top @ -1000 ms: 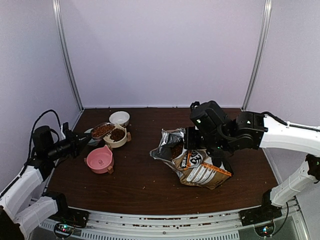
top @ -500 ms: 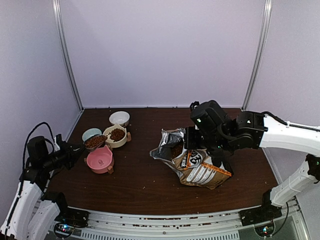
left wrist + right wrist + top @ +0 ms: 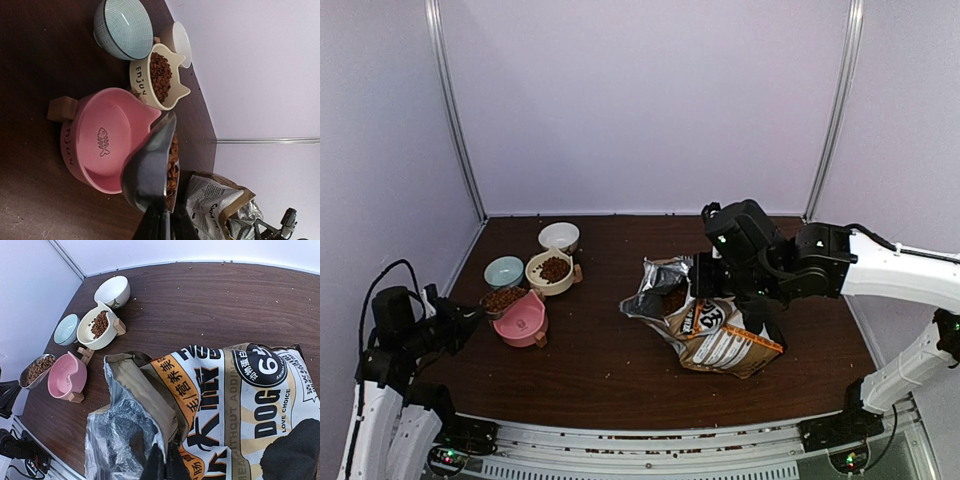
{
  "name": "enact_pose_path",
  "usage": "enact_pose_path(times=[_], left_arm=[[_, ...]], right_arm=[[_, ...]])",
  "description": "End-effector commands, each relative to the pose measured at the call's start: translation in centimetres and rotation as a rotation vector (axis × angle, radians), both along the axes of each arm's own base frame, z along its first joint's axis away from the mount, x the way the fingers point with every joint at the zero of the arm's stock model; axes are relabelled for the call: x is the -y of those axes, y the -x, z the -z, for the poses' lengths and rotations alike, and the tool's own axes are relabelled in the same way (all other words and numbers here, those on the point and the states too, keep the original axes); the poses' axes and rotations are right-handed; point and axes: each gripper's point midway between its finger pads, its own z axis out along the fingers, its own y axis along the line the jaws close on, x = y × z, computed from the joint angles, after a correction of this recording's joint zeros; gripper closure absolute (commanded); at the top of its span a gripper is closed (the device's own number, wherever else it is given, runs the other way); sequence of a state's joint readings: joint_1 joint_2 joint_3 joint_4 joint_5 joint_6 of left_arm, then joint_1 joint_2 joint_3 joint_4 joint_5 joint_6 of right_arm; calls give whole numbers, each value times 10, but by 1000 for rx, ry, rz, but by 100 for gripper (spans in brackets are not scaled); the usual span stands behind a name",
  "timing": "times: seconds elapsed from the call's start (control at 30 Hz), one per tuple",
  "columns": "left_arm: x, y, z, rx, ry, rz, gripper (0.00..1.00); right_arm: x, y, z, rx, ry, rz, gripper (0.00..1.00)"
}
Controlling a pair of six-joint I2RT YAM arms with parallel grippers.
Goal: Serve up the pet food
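Now my left gripper [image 3: 161, 227] is clamping the grey metal scoop [image 3: 147, 170], loaded with brown kibble pellets [image 3: 173, 167], just beside the pink fish-printed bowl [image 3: 100, 145]; my right gripper [image 3: 162, 462] is pinching the rim of the orange printed foil bag [image 3: 225, 390].

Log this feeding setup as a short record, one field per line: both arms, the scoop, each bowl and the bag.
left end effector: shut on the scoop handle
scoop: loaded with pet food, beside the pink bowl
pink bowl: empty
cream bowl: holds pet food
blue bowl: empty
white bowl: empty
right end effector: shut on the bag's open edge
bag: open, lying on its side
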State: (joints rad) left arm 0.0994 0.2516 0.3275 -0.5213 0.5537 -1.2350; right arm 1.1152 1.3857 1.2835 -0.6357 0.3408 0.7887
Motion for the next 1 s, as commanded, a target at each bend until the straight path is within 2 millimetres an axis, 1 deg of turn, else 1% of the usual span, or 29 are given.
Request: enact_pose_path(times=[0.0,0.13,0.33,0.83,0.97], left_arm=[[-9,4,-11,29,-81,-26,100],[-14,9,-10,-3,-149,-26,100],[-17,11,-12,-31,-224,-5,100],[-26,15,-27,-71,-406,58,100],[-28,16,-34,-84,-466,85,100]], right_arm=[[17,-9,-8,41,9,49,100],[18,-9,-6,38,10,50,100],[19,-10,-4,33,14,50,100],[20,-10,-1,27,19,54,100],[20,-11,0,23,20,55,100]])
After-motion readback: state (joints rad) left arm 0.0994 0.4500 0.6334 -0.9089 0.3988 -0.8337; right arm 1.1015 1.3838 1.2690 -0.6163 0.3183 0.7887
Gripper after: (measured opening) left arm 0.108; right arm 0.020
